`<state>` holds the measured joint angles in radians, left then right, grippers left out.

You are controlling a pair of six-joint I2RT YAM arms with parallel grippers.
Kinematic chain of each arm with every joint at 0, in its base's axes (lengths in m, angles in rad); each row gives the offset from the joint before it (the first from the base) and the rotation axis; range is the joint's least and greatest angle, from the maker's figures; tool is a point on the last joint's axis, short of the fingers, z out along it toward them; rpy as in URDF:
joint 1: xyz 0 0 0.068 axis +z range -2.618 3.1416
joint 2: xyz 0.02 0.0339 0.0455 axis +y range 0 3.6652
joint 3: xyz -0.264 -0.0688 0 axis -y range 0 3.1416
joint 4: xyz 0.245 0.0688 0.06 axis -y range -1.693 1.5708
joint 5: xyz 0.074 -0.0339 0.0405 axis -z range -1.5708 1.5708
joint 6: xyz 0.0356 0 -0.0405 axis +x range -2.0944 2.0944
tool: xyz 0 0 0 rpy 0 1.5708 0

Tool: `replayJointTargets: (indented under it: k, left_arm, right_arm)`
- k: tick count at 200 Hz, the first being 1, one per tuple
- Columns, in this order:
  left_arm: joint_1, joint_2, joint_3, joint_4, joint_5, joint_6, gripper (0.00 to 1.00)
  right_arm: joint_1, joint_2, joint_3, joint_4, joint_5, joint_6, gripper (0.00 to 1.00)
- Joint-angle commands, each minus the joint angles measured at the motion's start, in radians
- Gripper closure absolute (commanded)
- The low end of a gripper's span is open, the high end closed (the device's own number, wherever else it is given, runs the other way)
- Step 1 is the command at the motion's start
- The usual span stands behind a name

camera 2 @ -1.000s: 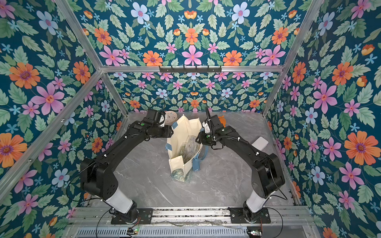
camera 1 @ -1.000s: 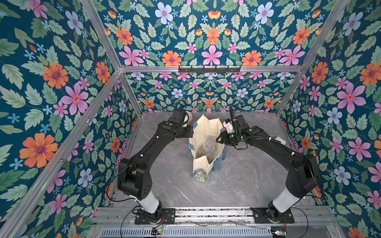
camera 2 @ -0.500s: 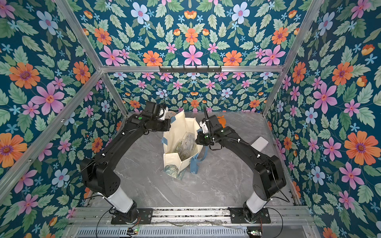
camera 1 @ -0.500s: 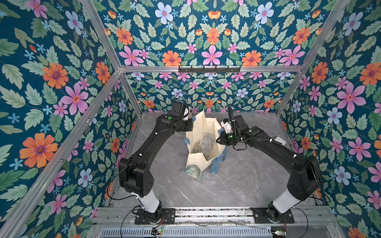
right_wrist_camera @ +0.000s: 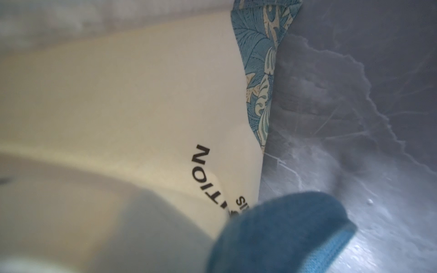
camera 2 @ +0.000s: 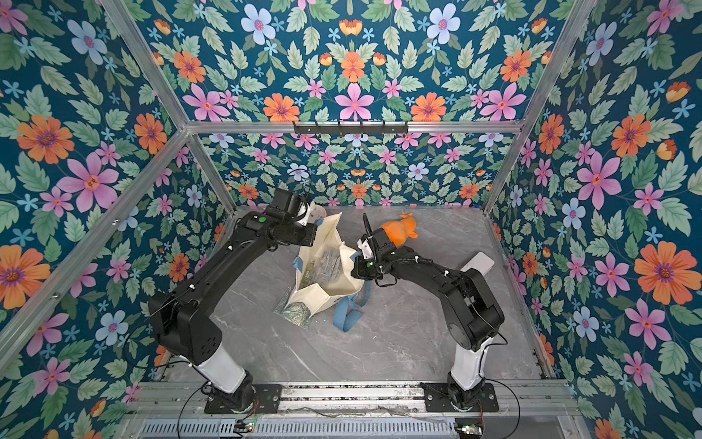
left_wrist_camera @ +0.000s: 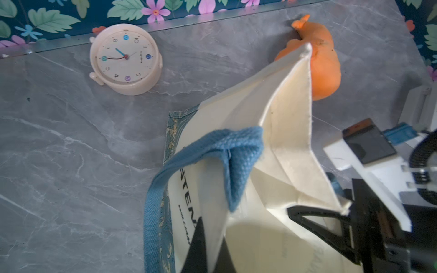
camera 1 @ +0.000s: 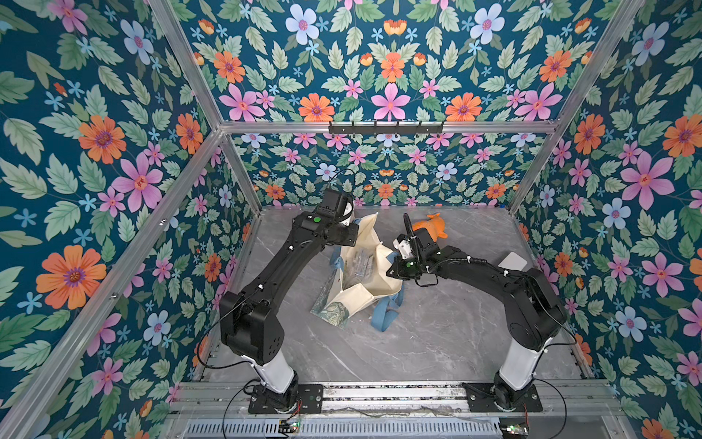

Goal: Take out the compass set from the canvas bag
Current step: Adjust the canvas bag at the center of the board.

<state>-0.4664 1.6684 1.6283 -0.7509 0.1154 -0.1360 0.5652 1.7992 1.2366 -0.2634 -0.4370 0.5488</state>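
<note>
where the canvas bag [camera 1: 374, 290] rests near the middle of the tabletop [camera 1: 437, 342], its mouth is held spread between the two arms. the left pincer [left_wrist_camera: 210, 236] is clamped on the bag's rim beside a blue strap [left_wrist_camera: 238, 160], and the right pincer [camera 1: 391, 270] is seen pinched on the opposite rim corner. a clear packet [camera 1: 357, 266] is visible inside the bag; its contents cannot be made out. an orange toy [camera 1: 431, 226] and a round clock [left_wrist_camera: 125, 59] are seen behind the bag.

Overhead stereo pair, wrists seemingly near canvas bag [left_wrist_camera: 283, 132]
</note>
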Motion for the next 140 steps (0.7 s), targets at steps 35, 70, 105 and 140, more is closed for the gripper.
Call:
replayJointTargets:
  k: [35, 70, 105, 140]
  left_arm:
    - [-0.038, -0.024, -0.073, 0.078, 0.040, 0.013, 1.00]
    - [-0.042, -0.045, -0.113, 0.105, 0.051, 0.012, 1.00]
    - [-0.050, -0.040, -0.115, 0.099, 0.057, 0.010, 1.00]
    - [-0.052, -0.043, -0.070, 0.079, 0.000, 0.026, 1.00]
  right_arm:
    - [-0.053, -0.169, -0.049, -0.129, 0.053, -0.074, 0.67]
    - [-0.040, -0.370, -0.100, -0.112, 0.097, -0.106, 0.59]
    - [0.105, -0.383, -0.103, -0.057, 0.229, -0.117, 0.58]
    - [0.103, -0.370, -0.093, -0.093, 0.266, -0.153, 0.55]
